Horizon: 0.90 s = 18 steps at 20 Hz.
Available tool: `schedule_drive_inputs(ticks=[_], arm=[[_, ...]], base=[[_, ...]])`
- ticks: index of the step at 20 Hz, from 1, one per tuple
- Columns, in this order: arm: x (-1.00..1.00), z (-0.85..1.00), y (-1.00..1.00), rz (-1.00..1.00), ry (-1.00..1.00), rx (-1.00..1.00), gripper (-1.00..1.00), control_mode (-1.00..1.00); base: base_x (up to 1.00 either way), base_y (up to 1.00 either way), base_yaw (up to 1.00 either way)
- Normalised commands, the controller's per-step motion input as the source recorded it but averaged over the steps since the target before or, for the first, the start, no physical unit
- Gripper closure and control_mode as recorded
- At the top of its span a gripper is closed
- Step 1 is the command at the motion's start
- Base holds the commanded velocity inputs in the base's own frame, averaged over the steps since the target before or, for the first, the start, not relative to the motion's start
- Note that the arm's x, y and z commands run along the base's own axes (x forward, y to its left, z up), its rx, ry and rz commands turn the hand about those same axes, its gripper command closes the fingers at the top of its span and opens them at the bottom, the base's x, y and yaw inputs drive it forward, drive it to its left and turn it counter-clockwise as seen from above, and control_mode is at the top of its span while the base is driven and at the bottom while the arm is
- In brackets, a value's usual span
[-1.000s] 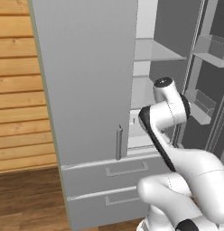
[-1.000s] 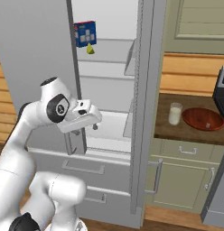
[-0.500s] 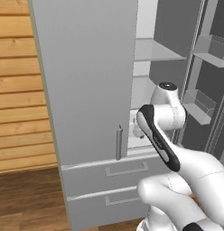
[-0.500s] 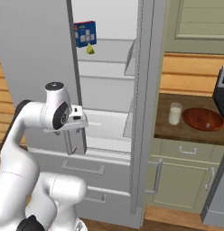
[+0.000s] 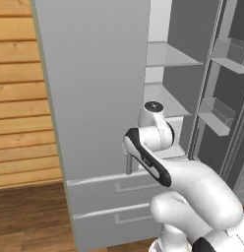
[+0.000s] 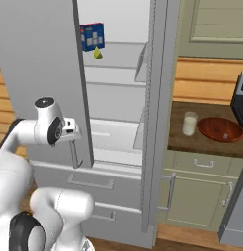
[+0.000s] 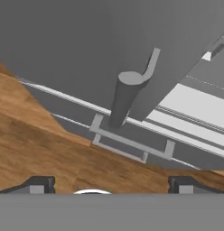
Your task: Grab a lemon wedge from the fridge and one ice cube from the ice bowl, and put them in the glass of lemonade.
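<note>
The fridge (image 6: 40,73) has its right door swung open and its left door (image 5: 94,88) facing me. The lemon wedge (image 6: 97,54) sits on an upper shelf, just below a blue box (image 6: 92,37). On the counter to the right, the glass of lemonade (image 6: 190,123) stands beside the ice bowl (image 6: 221,129). My gripper (image 6: 73,138) hangs in front of the left door's lower edge, pointing down beside its bar handle (image 7: 125,99). It is open (image 7: 111,186) with nothing between the fingers.
Below the doors are two fridge drawers, with a drawer handle (image 7: 132,144) under the hand. The open right door (image 6: 157,98) stands edge-on between fridge and counter. Beige cabinets (image 6: 197,176) and a dark stove edge (image 6: 239,103) are at the right. A wood floor lies below.
The hand has drawn back out of the fridge opening toward the left door's handle and turned to point downward. The jaws have stayed open.
</note>
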Motion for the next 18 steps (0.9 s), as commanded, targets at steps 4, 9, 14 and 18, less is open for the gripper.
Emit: schedule_drive_inputs(ticks=[4,9,14,18], arm=[[0.75,-0.59,0.2,-0.23,-0.01,0.0,-1.0,-1.0],[0.09,-0.06,0.05,-0.18,0.02,0.08,-1.0,-1.0],[0.37,-0.16,0.01,-0.03,0.04,0.06,-1.0,-1.0],[0.21,-0.53,0.13,0.0,0.0,0.01,-1.0,-1.0]], base=[[0.0,0.0,0.0],[0.0,0.0,0.0],[0.0,0.0,0.0],[0.0,0.0,0.0]])
